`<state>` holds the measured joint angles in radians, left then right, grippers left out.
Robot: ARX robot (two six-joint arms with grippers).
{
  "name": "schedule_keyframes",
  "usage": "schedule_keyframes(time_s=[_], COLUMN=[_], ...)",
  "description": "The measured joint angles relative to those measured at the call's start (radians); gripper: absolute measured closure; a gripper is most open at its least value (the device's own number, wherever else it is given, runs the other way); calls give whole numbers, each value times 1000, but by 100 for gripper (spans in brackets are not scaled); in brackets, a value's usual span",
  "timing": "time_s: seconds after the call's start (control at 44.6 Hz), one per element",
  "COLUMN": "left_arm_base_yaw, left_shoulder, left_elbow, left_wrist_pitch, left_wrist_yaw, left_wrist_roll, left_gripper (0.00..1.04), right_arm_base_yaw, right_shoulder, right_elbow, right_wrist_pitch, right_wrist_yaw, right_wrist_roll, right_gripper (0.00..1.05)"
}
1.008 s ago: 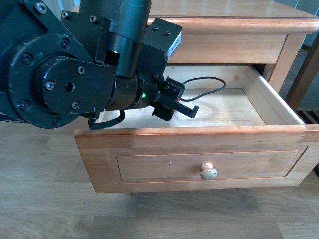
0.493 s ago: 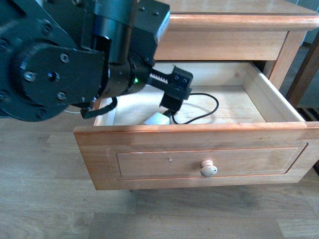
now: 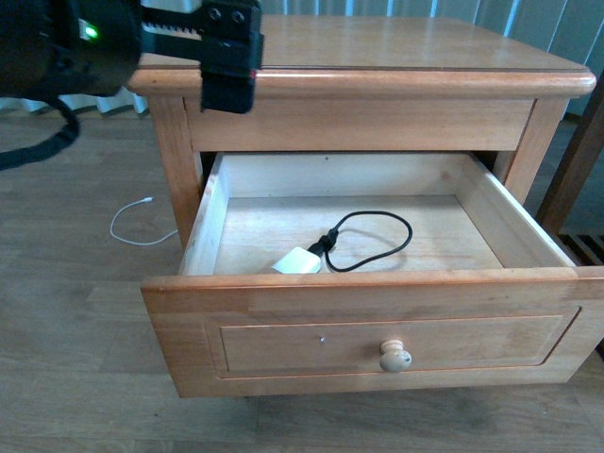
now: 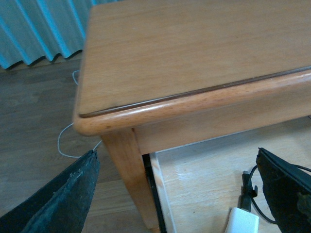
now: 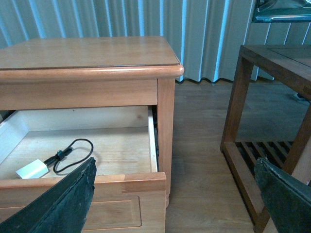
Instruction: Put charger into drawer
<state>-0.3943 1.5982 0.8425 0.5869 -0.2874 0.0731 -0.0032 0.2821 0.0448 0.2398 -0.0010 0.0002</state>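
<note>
Small white plug-block charger with looped black cable [image 3: 298,260] lies inside pulled-out light-wood drawer [image 3: 377,326], toward 7 o'clock. My left claw [image 4: 175,193] hovers at 11 o'clock, spread and empty. My right claw [image 5: 175,194] is likewise. Placing step judged done. Next: park arms clear.

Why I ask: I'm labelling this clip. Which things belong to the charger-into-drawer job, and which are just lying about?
Job in hand:
charger, lying inside the drawer
drawer, pulled open
left claw, open and empty

Lying about:
thin white cable on the floor
dark wooden table beside the nightstand
curtain behind
</note>
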Motion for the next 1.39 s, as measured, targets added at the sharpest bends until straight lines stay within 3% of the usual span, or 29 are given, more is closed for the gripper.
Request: schedule_keyframes(time_s=[0.224, 0.314, 0.538, 0.695, 0.896, 0.964, 1.031, 1.098, 1.389], left_arm_base_yaw=[19, 6, -80, -197, -220, -218, -148, -94, 113], left_shoulder=[-245, -403, -710, -948, -986, -984, -1040, -1085, -1239], left_elbow=[-114, -169, -254, -333, -349, -348, -348, -396, -582], left_wrist_pitch=[-23, -65, -167, -239, -242, -255, -468, -511, -496], left_wrist_yaw=[-64, -134, -290, -499, -518, -504, -284, -189, 21], left_wrist_roll=[-27, -30, -25, -32, -43, -47, -57, -59, -71], left_gripper=[6, 6, 6, 6, 6, 7, 23, 33, 84], right_arm_base_yaw=[0, 0, 0, 0, 0, 0, 0, 0, 0], right_shoulder=[0, 0, 0, 0, 0, 0, 0, 0, 0], right_elbow=[0, 0, 0, 0, 0, 0, 0, 0, 0], right_wrist_pitch=[0, 0, 0, 0, 0, 0, 0, 0, 0], right_wrist_yaw=[0, 0, 0, 0, -1, 0, 0, 0, 0], right_wrist_roll=[0, 0, 0, 0, 0, 0, 0, 0, 0], right_gripper=[8, 8, 8, 8, 8, 8, 8, 8, 8])
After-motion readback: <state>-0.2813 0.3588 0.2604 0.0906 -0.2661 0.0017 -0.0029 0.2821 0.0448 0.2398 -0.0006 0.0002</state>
